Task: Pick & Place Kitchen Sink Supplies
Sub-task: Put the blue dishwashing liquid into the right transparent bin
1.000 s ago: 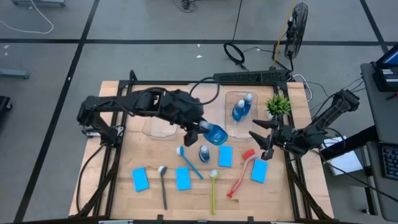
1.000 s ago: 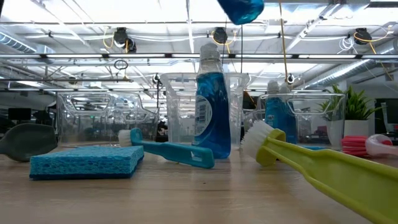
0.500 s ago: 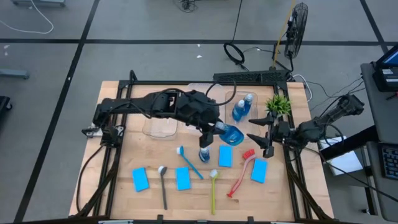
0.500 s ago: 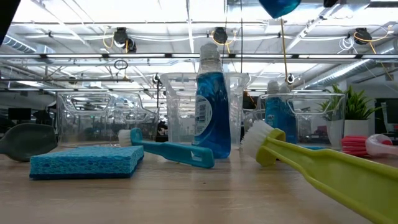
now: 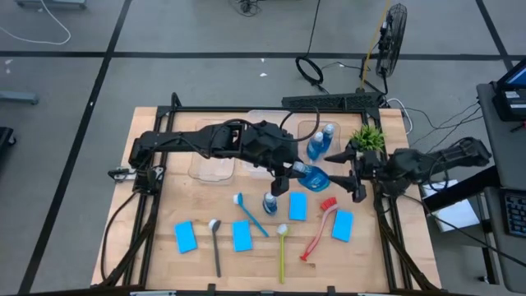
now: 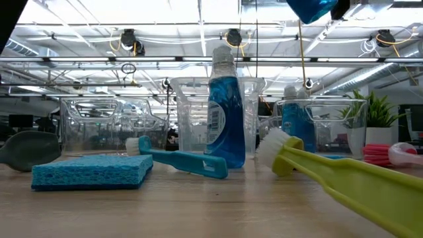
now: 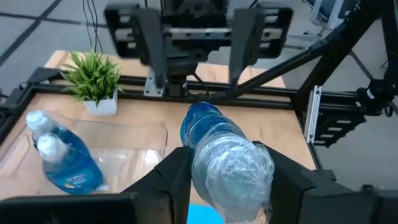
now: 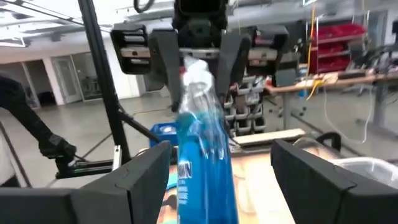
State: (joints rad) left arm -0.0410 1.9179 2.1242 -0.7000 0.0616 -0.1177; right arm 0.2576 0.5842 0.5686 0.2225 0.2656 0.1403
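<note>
A small blue bottle point(image 5: 310, 175) hangs in the air over the table's middle, and my left gripper point(image 5: 289, 174) is shut on it. The bottle's blue base end point(image 7: 204, 121) points at my right gripper point(image 5: 335, 170). That gripper is open and faces the bottle from the table's right. In the right wrist view its fingers point(image 8: 143, 180) stand wide on either side of the bottle's body point(image 8: 199, 168) without visibly touching it. Another blue bottle point(image 5: 269, 202) stands upright on the table below. My left gripper pinches the bottle's pale, cap-side part point(image 7: 208, 165) between its two fingers point(image 7: 174, 180), one on each side. The fingers come from the table's left, slanting a little downward, and lie along the bottle. The bottle is lifted clear, its base end sticking out beyond the fingertips.
Two blue bottles point(image 5: 318, 144) stand in a clear tub point(image 5: 302, 168) at the back, with a second tub point(image 5: 209, 168) to its left. A potted plant point(image 5: 367, 138) stands at the back right. Several blue sponges point(image 5: 186, 236) and long-handled brushes point(image 5: 281, 251) lie near the front.
My left gripper has carried the bottle toward the table's right edge, keeping it clear of the table. My right gripper has turned a little and still faces the bottle's base end.
</note>
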